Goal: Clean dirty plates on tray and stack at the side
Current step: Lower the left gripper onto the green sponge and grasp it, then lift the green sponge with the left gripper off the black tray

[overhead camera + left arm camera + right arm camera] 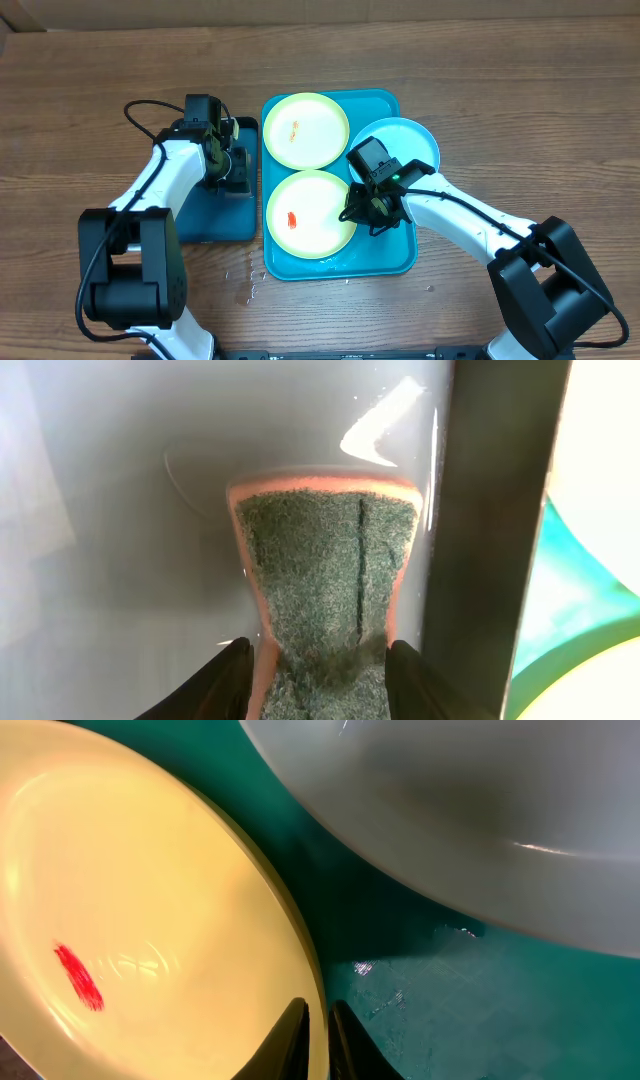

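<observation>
The teal tray (390,262) holds two pale yellow plates with lime rims. The far one (305,130) has an orange smear, the near one (310,212) a red smear. The light blue plate (408,140) overlaps the tray's far right corner. My right gripper (362,212) is shut on the near yellow plate's right rim (312,990); the red smear (78,976) and the blue plate (450,810) show in the right wrist view. My left gripper (318,670) is closing on a green-and-orange sponge (325,570) over the dark tray (215,215).
The dark navy tray sits left of the teal tray; its raised rim (490,530) stands between the sponge and the plates. Water droplets (245,285) lie on the wooden table near the teal tray's front left corner.
</observation>
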